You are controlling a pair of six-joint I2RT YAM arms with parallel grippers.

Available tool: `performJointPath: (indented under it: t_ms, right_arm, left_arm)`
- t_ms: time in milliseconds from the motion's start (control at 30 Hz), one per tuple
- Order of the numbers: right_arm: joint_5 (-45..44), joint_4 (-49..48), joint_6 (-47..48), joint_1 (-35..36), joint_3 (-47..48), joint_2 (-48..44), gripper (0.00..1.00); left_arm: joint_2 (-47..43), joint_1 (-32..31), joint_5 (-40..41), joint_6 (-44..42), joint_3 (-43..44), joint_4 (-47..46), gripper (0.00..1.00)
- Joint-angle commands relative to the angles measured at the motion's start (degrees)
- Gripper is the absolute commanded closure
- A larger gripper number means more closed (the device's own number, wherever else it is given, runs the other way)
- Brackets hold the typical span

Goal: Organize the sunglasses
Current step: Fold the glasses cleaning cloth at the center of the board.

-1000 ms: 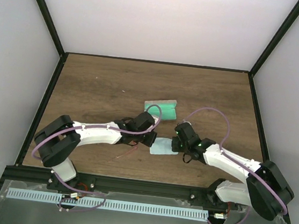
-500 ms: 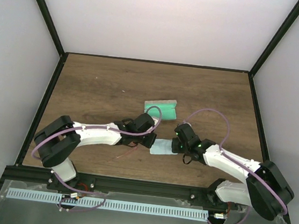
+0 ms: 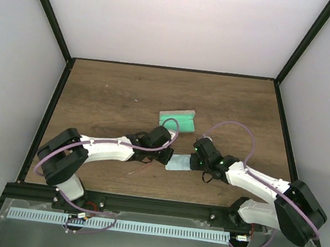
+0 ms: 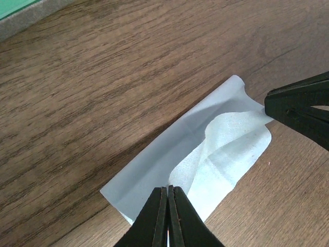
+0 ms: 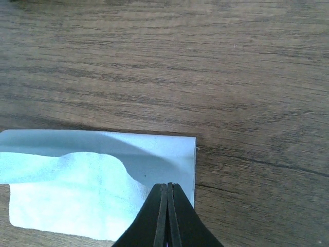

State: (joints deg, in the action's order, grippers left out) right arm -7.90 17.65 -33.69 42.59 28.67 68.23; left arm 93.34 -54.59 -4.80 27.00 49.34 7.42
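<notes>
The sunglasses (image 3: 138, 170) show only as thin red wire on the wood just near of my left forearm, and I cannot make out how they lie. A pale blue cloth (image 3: 179, 163) lies between the two grippers, half folded over itself. My left gripper (image 3: 167, 156) is shut on its left corner (image 4: 168, 188), where a raised flap (image 4: 226, 144) runs up to the tips. At the right corner (image 5: 167, 185), my right gripper (image 3: 194, 161) is shut on the cloth (image 5: 77, 180). Its black fingers (image 4: 303, 110) show in the left wrist view.
A grey case with green lining (image 3: 178, 120) lies open just beyond the cloth, and its edge (image 4: 20, 15) shows in the left wrist view. Black frame rails (image 3: 51, 104) border the wooden table (image 3: 108, 99) on both sides and at the back.
Both grippers have shifted slightly toward the near edge with the cloth's corners, and the cloth now looks narrower, folded further over itself. The sunglasses and case have not moved.
</notes>
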Motion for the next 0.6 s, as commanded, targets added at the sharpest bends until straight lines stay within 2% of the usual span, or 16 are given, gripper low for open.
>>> performJointPath:
  t_ms: [0, 567]
  right_arm:
    - [-0.09, 0.33, -0.76, 0.57, -0.23, -1.27, 0.99]
    - [0.61, 0.06, -1.19, 0.83, -0.85, -1.55, 0.99]
  left_arm:
    - [-1.36, -0.49, 0.19, 0.16, -0.68, -0.80, 0.96]
    - [-2.11, -0.74, 0.58, -0.26, -1.09, -0.52, 0.96]
